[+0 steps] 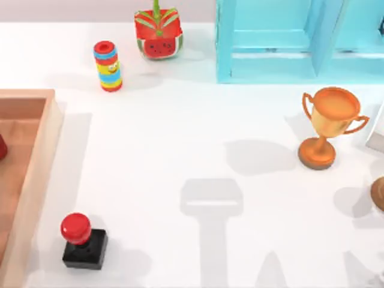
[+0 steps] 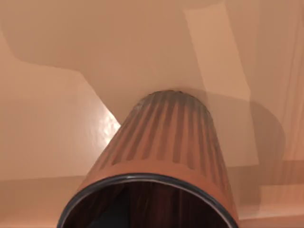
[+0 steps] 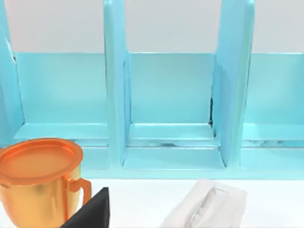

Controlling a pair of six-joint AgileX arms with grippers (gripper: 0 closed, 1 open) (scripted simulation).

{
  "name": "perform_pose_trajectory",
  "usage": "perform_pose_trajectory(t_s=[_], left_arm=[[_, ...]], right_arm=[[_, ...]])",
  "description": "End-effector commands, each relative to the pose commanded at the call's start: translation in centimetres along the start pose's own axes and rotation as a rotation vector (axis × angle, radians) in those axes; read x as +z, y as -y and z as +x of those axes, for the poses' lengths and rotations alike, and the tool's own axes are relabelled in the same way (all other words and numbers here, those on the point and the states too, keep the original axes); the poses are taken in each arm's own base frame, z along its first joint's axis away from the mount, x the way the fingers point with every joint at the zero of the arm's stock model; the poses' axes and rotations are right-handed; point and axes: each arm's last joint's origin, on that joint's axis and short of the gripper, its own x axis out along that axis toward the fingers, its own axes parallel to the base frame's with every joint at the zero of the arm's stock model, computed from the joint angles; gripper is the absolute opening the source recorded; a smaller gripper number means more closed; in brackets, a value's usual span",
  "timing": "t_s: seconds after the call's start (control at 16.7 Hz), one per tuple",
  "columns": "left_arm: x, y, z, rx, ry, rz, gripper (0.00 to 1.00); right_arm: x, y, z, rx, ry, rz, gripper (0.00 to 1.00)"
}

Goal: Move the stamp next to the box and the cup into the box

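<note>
The stamp (image 1: 84, 240), a black square block with a red round knob, stands on the white table just right of the box (image 1: 42, 150), close to its near right wall. The box is a light-brown wooden tray at the table's left edge. In the left wrist view the cup (image 2: 166, 142), a ribbed copper-brown tumbler, is seen from above its dark rim, upright over the box floor (image 2: 71, 57). A dark red sliver (image 1: 2, 147) shows inside the box at the top view's left border. Both arms are out of the top view.
A striped ring stack (image 1: 108, 66) and a watermelon toy (image 1: 158, 35) stand at the back. A turquoise shelf unit (image 1: 288, 42) fills the back right, with an orange trophy (image 1: 327, 126) before it. A white packet (image 3: 209, 206) lies near the right arm's camera.
</note>
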Motion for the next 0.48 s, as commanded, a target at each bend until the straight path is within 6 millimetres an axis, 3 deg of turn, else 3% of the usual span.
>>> perform_pose_trajectory(t_s=[0.48], left_arm=[[0.33,0.0,-0.41,0.017,0.017,0.003,1.0]], right_arm=[[0.0,0.0,0.0,0.0,0.0,0.0,1.0]])
